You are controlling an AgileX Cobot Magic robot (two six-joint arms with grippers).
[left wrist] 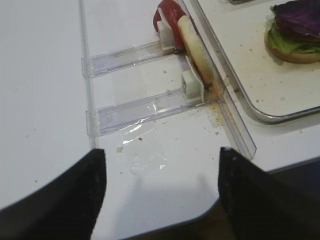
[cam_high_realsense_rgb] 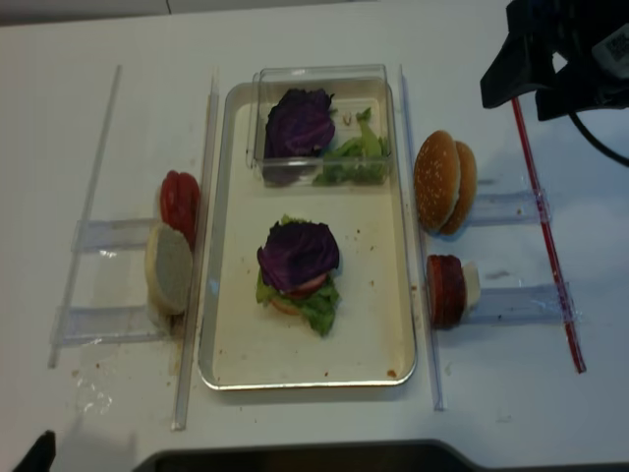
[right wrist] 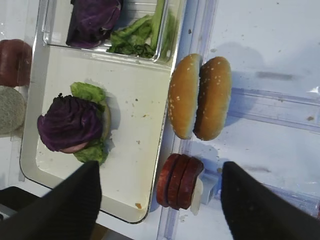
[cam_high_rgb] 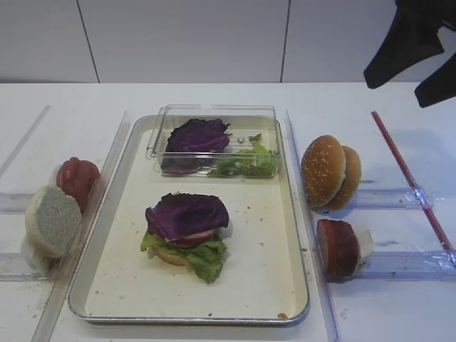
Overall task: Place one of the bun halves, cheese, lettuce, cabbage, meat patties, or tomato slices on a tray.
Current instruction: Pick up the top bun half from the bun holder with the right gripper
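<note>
Your two golden sesame-seeded bun halves (right wrist: 200, 97) stand on edge side by side, touching, on the table (cam_high_rgb: 399, 100) just right of the tray (cam_high_rgb: 292, 214), propped on a clear plastic rail (cam_high_rgb: 388, 194). In the right wrist view they lie ahead of your right end effector (right wrist: 160, 200), beyond its two dark fingers (right wrist: 80, 200) and well apart from both. Those fingers stand wide with nothing between them; in the high views this end effector hangs at the far right corner, above the table. Closer to it, just ahead of the gap between the fingers, the stack of dark red meat patties (right wrist: 179, 181) stands on edge on a second rail, with a white holder against its right side. Ahead and to the left of that end effector, on the tray's cream floor, sits a partly built burger: a purple cabbage leaf (cam_high_rgb: 187, 214) on top, a pinkish slice under it, frilly lettuce (cam_high_rgb: 203, 256) spilling out and a bun base at the bottom. Further ahead on the tray, a clear plastic box (cam_high_rgb: 214, 114) holds more cabbage and lettuce. Your left end effector (left wrist: 162, 195) hovers over bare table with its fingers spread wide and empty; ahead of it and to the right, the pale bun half (left wrist: 197, 50) and the red tomato slices (left wrist: 167, 20) stand on edge against the tray's left rim. A red stick (cam_high_rgb: 410, 178) lies on the table at the far right.
</note>
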